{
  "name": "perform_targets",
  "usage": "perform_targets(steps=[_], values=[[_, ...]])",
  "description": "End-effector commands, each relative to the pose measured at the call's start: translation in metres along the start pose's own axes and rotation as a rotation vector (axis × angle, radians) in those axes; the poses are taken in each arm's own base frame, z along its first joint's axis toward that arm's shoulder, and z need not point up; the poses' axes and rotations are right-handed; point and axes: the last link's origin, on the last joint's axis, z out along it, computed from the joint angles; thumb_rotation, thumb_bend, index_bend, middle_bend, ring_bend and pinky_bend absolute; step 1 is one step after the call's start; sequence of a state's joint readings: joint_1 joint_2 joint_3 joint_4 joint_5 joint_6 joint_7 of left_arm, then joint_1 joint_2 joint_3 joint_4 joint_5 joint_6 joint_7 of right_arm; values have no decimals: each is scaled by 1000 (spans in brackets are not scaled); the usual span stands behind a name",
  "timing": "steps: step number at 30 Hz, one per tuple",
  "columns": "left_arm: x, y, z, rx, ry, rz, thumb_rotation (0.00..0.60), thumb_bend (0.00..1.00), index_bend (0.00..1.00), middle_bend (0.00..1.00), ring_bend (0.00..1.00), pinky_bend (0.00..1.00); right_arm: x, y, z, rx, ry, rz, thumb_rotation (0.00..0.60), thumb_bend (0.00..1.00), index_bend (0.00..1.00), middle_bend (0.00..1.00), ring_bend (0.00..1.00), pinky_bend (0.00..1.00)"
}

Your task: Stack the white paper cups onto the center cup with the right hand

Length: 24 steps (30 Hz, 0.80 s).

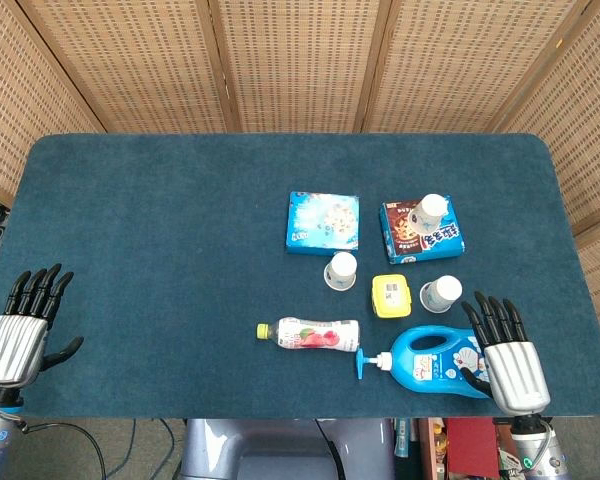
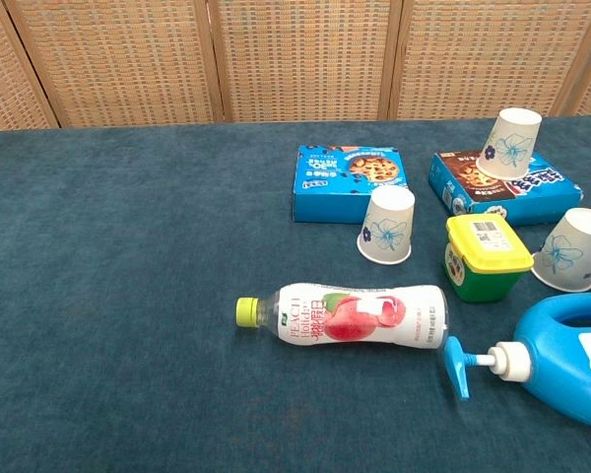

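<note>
Blue felt covers the counter (image 1: 160,230), which carries all items. Three white paper cups, each upside down with a blue flower print, are present. The center cup (image 1: 341,270) stands on the felt, well beyond and to the left of the right hand's fingers (image 1: 492,318). The near cup (image 1: 442,293) stands just beyond and slightly left of those fingertips, apart from them. The far cup (image 1: 431,212) rests, slightly tilted, on top of the dark cookie box (image 1: 421,232), well beyond the fingers.

The right hand (image 1: 507,360) hovers palm down above the near right edge of the counter. Its fingers are extended and spread, holding nothing. The thumb is above the blue pump bottle (image 1: 435,363), which lies on its side immediately left of the hand, pump nozzle pointing left.

The left hand (image 1: 22,330) hovers above the near left edge, fingers (image 1: 40,290) extended and apart, holding nothing. All items are well apart from it.

A yellow-lidded tub (image 1: 391,295) sits between the center cup and the near cup. A peach drink bottle (image 1: 310,334) lies on its side nearer than the center cup, its yellow-green cap pointing left. A light blue cookie box (image 1: 323,222) lies flat beyond the center cup.

The chest view shows neither hand.
</note>
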State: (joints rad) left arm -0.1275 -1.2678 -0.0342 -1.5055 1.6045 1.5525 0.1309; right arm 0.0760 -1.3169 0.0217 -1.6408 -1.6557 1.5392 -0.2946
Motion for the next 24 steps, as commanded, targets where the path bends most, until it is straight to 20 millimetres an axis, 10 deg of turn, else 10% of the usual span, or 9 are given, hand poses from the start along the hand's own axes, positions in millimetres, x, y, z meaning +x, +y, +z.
perform_targets(steps=[1,24], values=[[0,0,0,2,0,1,600,210,0,0,0,0,0,0,0,0,-2,0,600,91,17,0,0,0],[2,0,-1,-3,12,-1,600,209,0,0,0,0,1,-4,-1,22,11,11,600,90,16,0,0,0]])
